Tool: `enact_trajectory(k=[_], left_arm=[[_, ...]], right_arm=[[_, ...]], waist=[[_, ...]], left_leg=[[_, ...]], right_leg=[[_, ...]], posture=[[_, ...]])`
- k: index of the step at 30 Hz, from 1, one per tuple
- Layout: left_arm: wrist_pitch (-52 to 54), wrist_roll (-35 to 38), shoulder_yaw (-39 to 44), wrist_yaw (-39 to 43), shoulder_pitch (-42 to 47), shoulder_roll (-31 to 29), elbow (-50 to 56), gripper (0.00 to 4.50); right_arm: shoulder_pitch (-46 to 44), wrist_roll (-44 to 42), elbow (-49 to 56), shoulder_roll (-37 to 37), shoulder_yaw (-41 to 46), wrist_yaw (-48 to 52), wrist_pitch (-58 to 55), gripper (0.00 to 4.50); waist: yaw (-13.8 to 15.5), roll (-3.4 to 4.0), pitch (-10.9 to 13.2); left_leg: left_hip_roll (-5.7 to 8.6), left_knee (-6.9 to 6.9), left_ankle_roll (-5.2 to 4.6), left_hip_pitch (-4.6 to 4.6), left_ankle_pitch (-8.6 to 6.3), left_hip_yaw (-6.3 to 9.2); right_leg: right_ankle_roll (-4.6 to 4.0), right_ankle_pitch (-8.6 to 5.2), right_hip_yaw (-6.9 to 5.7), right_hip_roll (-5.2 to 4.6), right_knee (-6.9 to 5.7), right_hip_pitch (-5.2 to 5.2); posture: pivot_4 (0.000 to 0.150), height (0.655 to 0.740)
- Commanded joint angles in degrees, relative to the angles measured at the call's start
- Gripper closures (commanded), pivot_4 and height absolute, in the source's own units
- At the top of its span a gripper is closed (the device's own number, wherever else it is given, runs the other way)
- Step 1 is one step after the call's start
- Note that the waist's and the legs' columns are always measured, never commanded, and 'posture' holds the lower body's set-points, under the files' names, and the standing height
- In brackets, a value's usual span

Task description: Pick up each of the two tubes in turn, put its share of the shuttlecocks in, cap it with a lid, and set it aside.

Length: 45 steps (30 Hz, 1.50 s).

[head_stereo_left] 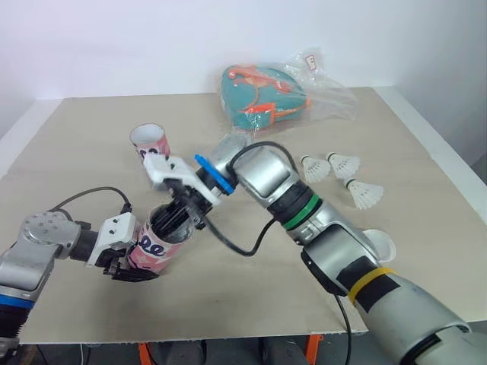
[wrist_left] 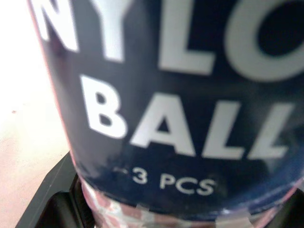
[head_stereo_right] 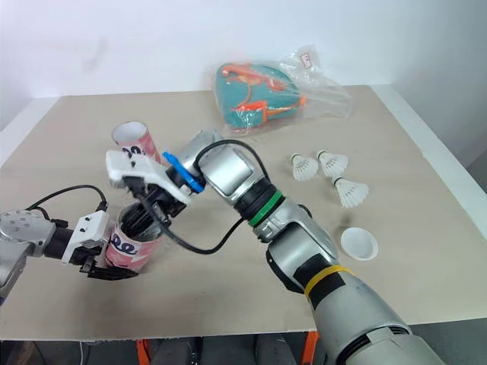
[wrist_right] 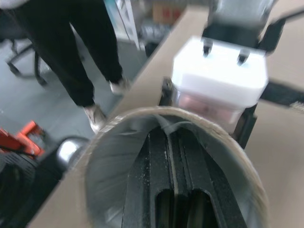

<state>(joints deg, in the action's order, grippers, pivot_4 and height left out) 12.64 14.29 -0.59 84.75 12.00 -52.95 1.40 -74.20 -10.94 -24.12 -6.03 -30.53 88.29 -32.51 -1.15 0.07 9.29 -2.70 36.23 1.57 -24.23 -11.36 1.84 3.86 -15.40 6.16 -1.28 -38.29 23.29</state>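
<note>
A tube (head_stereo_left: 157, 242), judged light and crushable, is clamped near its base by the left hand (head_stereo_left: 139, 270); the right hand (head_stereo_left: 176, 219), closed, is set in its mouth.

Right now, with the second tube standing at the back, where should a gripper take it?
Probably round the wall of the standing tube, just below its open rim, coming in level from the robot's left: it stands upright, mouth up, and the right arm lies close on its other side.
</note>
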Motion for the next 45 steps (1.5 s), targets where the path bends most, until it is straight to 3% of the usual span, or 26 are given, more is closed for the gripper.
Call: enact_trajectory(k=[1,9,17,20,24,30,38,45], left_arm=[[0.3,-0.7,-2.8,-1.6,-1.3,1.1,0.1,1.11],[-1.4,-0.1,-2.0,-2.9,-1.3,2.6,0.3,1.11],[-3.6,5.2,3.4,-6.4,-1.3,7.0,3.3,1.11],[-4.0,7.7,4.9,-8.1,-1.0,8.6,4.6,1.11],[-4.0,10.1,4.8,-10.7,0.1,11.8,5.8,1.11],[-3.6,11.0,-0.2,-14.3,-0.9,20.5,4.5,1.11],[-8.2,6.8,-5.4,-16.2,2.2,26.7,-0.4,1.11],[-9.3,6.0,-7.1,-16.4,5.6,28.8,-2.9,1.11]], right_arm=[[-2.1,-0.9,3.3,-5.5,3.3,3.9,2.6,4.47],[-1.6,-3.5,7.3,-14.2,9.3,2.6,1.7,4.47],[13.3,-6.0,20.3,-32.2,17.1,0.7,0.0,4.47],[19.3,-4.0,23.2,-39.6,16.6,1.6,1.5,3.61],[22.1,-0.6,21.1,-44.8,15.1,1.0,4.4,1.98],[25.0,4.9,13.6,-53.5,10.3,4.2,15.0,1.98],[25.0,7.8,8.0,-51.3,7.7,4.2,14.5,1.98],[27.6,7.7,10.8,-51.4,6.1,4.2,13.1,1.98]], waist=[[0.1,-0.01,0.0],[0.2,0.07,0.0],[1.2,-0.40,0.3],[1.0,-0.50,0.4],[0.0,-0.51,0.4],[-0.7,-0.61,0.5],[-1.5,-0.74,0.6],[-1.4,-0.75,0.6]], left_leg=[[0.01,0.01,0.00,0.01,0.00,0.01],[0.02,0.02,0.00,-0.01,0.00,-0.02],[0.06,0.16,0.01,-0.27,0.00,-0.21],[-0.12,0.09,0.00,-0.44,0.00,-0.09],[-0.13,-0.06,-0.07,-0.45,-0.05,-0.10],[-0.08,-0.05,-0.07,-0.41,-0.08,-0.14],[-0.05,0.12,-0.03,-0.27,-0.05,-0.10],[-0.01,0.14,-0.02,-0.30,-0.04,-0.09]], right_leg=[[0.06,-0.05,0.00,-0.01,0.02,0.02],[0.00,0.00,0.01,-0.02,0.01,-0.03],[-0.04,0.15,0.06,-0.19,0.22,-0.01],[-0.22,0.15,0.00,0.07,0.13,0.26],[-0.30,0.05,-0.01,0.09,0.12,0.33],[-0.21,0.01,0.05,0.05,0.18,0.23],[-0.12,0.14,0.08,0.06,0.13,0.02],[-0.07,0.14,0.13,0.04,0.14,0.01]], posture=[[0.150,0.7400],[0.150,0.7400],[0.150,0.7400],[0.150,0.7400],[0.150,0.7400],[0.150,0.7400],[0.150,0.7400],[0.150,0.7400]])
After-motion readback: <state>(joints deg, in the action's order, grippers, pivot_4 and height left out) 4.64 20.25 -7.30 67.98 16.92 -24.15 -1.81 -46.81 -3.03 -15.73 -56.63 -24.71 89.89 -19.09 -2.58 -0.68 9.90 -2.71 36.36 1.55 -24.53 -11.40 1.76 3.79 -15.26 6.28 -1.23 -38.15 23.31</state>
